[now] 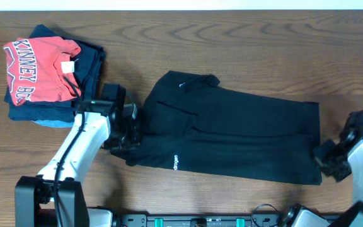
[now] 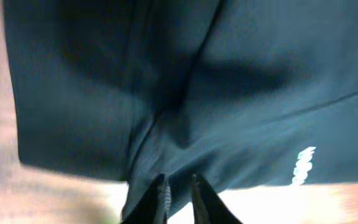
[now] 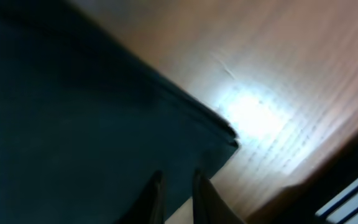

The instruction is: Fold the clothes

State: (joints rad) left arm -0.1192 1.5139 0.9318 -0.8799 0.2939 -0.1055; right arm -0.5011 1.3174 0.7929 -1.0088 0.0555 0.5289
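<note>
The clothes [image 1: 232, 139], one black garment, are spread flat on the bench [image 1: 263, 44]. The left gripper [image 2: 179, 182] is set at their left edge, the right gripper [image 3: 176, 177] at their lower right corner. Both are nearly closed, and a hold on cloth cannot be told. A red T-shirt [image 1: 40, 69] is seen beyond their upper left.
</note>
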